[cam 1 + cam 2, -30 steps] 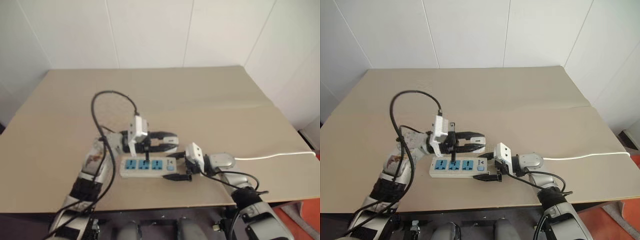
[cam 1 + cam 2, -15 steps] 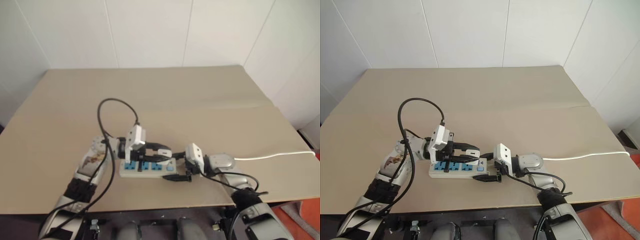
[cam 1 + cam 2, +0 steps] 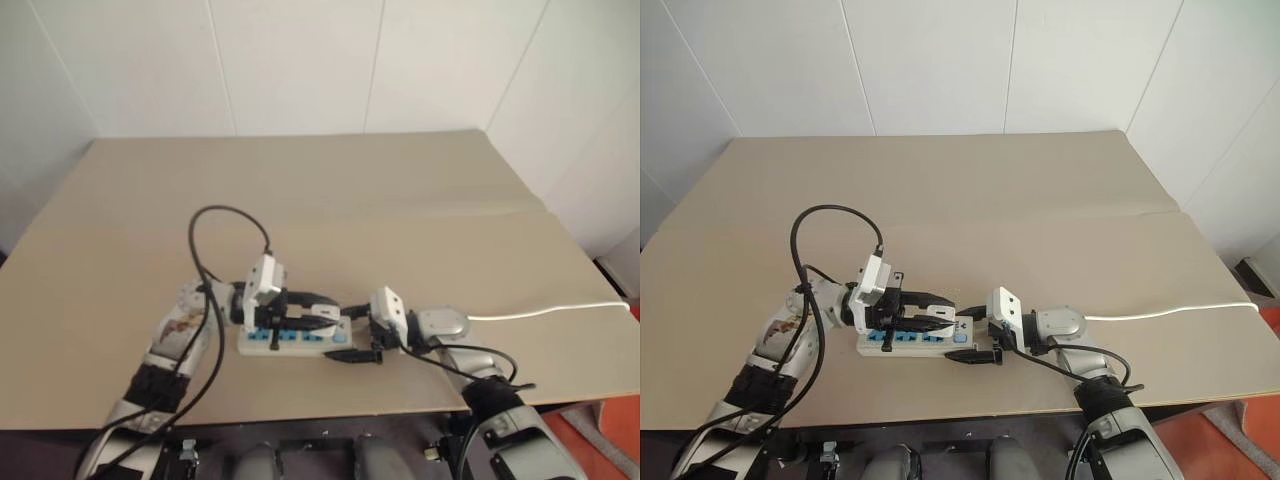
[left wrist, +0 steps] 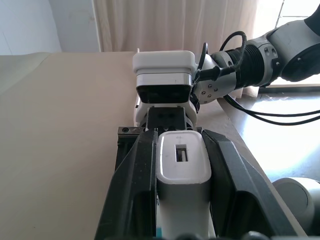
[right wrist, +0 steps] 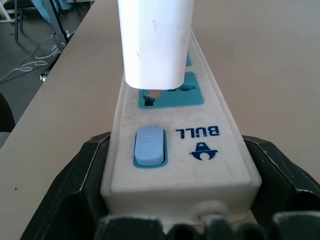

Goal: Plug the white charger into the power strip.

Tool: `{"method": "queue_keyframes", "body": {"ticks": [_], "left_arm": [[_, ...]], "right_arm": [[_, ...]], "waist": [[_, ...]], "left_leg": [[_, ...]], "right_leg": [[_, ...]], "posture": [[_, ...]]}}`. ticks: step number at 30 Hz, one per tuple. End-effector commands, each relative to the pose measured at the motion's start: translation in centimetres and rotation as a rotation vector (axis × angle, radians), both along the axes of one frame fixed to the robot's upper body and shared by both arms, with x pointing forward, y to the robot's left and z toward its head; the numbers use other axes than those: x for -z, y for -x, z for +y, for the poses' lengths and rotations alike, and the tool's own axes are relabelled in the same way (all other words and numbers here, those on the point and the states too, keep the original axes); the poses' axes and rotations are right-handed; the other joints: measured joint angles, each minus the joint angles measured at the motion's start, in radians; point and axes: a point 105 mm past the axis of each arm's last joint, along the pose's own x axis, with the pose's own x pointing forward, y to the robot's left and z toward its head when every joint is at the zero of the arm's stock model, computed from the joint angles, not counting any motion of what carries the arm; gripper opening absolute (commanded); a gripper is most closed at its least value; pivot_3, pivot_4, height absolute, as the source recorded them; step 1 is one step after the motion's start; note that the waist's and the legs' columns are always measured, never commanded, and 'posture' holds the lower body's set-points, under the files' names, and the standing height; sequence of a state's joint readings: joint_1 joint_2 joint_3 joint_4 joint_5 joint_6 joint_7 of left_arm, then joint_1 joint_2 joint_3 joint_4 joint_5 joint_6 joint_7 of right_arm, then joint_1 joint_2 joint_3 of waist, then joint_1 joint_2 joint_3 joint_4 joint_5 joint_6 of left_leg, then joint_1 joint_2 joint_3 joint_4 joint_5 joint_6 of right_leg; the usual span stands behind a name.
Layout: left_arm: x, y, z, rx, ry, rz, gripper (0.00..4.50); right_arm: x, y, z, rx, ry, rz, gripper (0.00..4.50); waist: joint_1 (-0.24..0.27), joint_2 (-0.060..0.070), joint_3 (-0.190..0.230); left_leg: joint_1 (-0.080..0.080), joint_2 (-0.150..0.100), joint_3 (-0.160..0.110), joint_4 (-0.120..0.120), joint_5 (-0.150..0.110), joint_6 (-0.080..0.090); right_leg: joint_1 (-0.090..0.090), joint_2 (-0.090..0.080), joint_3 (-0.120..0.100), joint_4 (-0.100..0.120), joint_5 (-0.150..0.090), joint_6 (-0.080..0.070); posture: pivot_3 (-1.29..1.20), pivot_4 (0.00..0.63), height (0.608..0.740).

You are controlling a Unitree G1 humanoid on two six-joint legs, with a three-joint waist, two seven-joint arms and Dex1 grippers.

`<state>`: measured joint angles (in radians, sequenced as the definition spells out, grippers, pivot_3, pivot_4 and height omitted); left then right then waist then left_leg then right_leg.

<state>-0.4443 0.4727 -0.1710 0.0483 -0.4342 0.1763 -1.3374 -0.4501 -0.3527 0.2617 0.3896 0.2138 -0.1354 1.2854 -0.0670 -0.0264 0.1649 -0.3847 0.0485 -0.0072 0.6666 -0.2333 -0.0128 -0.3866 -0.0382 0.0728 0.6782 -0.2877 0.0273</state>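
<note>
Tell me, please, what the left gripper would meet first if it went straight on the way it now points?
Probably the right gripper, which faces the left gripper across the long white power strip's switch end; depth is uncertain.

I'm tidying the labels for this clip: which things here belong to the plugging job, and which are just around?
Part of the job:
- small white rounded charger, in the left gripper
- long white power strip with blue sockets, its switch end between the right gripper fingers

Just around:
- tan table
- thin white cable trailing right
- looping black cable on the left arm
</note>
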Motion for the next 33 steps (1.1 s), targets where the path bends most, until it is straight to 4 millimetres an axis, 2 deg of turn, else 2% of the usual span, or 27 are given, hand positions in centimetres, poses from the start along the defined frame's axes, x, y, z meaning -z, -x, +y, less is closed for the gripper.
{"method": "queue_keyframes", "body": {"ticks": [1, 25, 33], "left_arm": [[-0.4, 0.0, 0.6, -0.009, 0.007, -0.028, 1.04], [1.1, -0.7, 1.6, -0.051, -0.015, -0.013, 1.04], [0.9, -0.7, 2.0, -0.054, -0.01, 0.0, 1.04]], "right_arm": [[1.2, 0.6, 0.2, -0.019, 0.044, 0.03, 3.43], [1.3, 0.7, 0.0, -0.02, 0.05, 0.041, 3.43], [1.4, 0.8, 0.0, -0.022, 0.053, 0.046, 3.43]], "waist": [[0.0, 0.0, 0.0], [0.0, 0.0, 0.0], [0.0, 0.0, 0.0]], "left_leg": [[0.0, 0.0, 0.0, 0.0, 0.0, 0.0], [0.0, 0.0, 0.0, -0.001, 0.0, 0.0], [0.001, 0.0, 0.0, -0.002, 0.0, 0.0]], "right_leg": [[0.0, 0.0, 0.0, 0.0, 0.0, 0.0], [0.0, 0.0, 0.0, -0.001, 0.0, 0.0], [0.0, 0.0, 0.0, -0.002, 0.0, 0.0]], "posture": [[0.0, 0.15, 0.74], [0.0, 0.15, 0.74], [0.0, 0.15, 0.74]]}}
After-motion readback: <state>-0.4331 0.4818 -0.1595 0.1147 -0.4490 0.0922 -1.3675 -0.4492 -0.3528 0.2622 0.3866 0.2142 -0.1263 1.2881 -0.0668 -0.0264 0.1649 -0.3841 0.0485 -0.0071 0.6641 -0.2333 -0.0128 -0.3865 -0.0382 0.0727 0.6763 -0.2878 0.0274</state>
